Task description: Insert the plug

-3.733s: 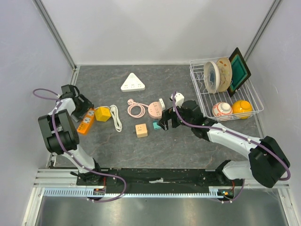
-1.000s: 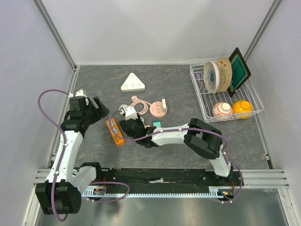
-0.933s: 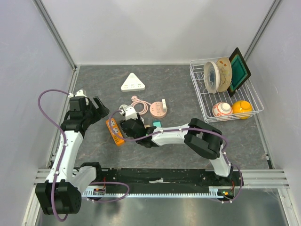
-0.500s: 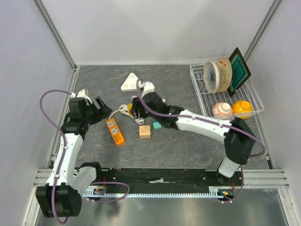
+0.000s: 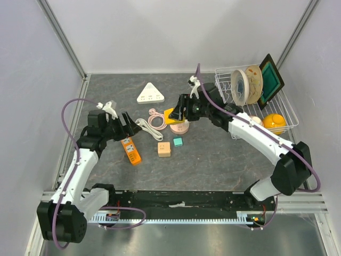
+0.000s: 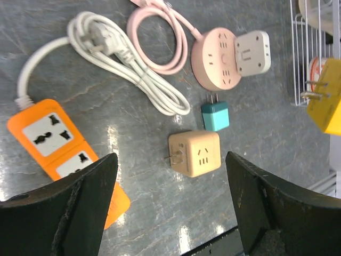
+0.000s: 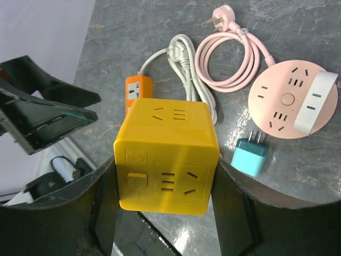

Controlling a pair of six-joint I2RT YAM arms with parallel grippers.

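The yellow cube plug is gripped between the fingers of the right hand. It is lifted off the bench, well to the right of the orange power strip. Its prongs are bare and sit in no socket. The left hand hangs open just behind the strip, holding nothing. Pickup looks done. Carrying the plug to a socket, likely the pink round block's, lining up the prongs and pushing in remain.
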